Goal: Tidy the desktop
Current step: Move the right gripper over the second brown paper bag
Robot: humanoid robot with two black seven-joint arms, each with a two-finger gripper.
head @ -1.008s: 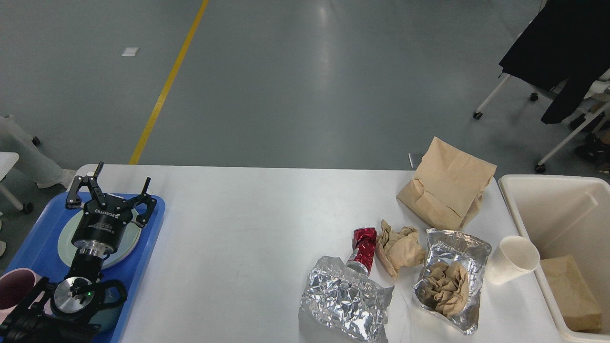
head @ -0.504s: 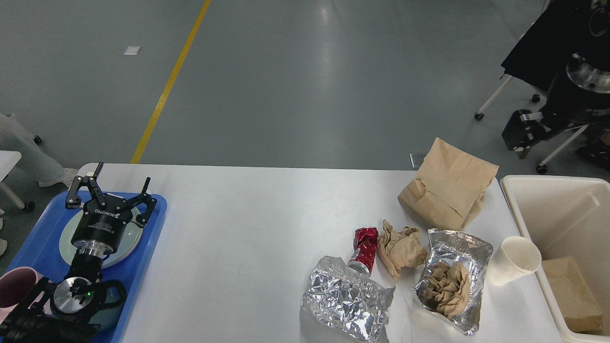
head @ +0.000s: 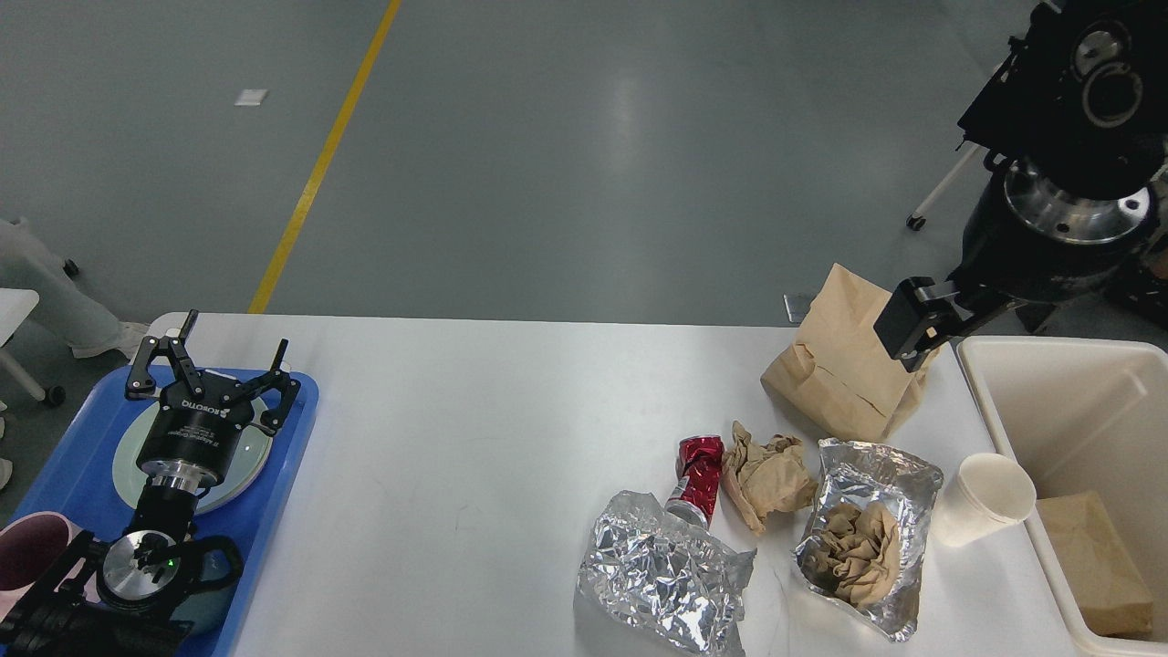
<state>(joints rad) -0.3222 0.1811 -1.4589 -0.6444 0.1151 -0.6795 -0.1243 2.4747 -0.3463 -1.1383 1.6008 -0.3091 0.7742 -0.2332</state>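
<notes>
The white desktop [head: 474, 438] spans the view. On its right part lie a brown paper bag [head: 844, 365], a crushed red can [head: 695, 467], a crumpled brown paper [head: 766, 474], a flat foil sheet [head: 662, 575], a foil wrap with brown paper in it [head: 867, 534] and a white paper cup [head: 990, 497]. My left gripper [head: 217, 367] is open and empty above a grey plate [head: 132, 456] on the blue tray [head: 292, 429]. My right gripper [head: 912, 324] hangs over the paper bag's right edge; its fingers cannot be told apart.
A cream bin [head: 1031, 383] stands off the table's right end with a brown paper bag [head: 1095, 557] inside. A pink cup [head: 27, 547] sits on the tray's near end. A chair leg with a caster [head: 931, 196] stands on the floor behind.
My right arm has come into view from the upper right and moved down and left, to the paper bag's right edge. The left arm has not moved.
</notes>
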